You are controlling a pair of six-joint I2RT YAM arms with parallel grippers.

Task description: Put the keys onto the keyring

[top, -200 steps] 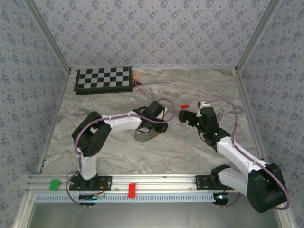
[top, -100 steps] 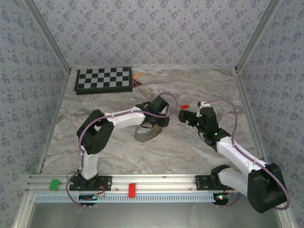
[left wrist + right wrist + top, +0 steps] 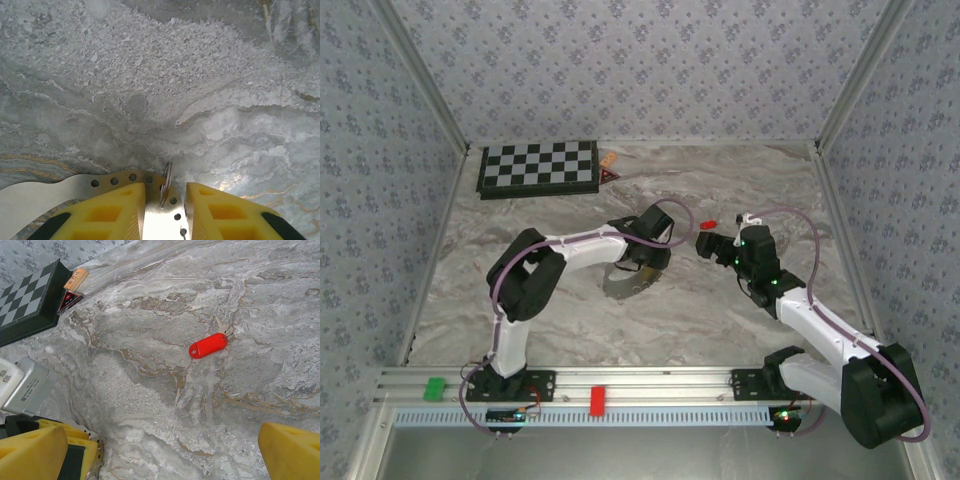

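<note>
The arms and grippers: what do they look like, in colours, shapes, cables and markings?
Both arms, left and right, have white links, bulky black joints and a thin purple cable looping alongside. Small green lights glow on the right one. The left gripper and right gripper carry blocky yellow fingers with hollow recesses, on black mounts.

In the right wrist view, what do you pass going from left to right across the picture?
Chessboard → orange-brown piece → red key → yellow finger at the lower right edge.
</note>
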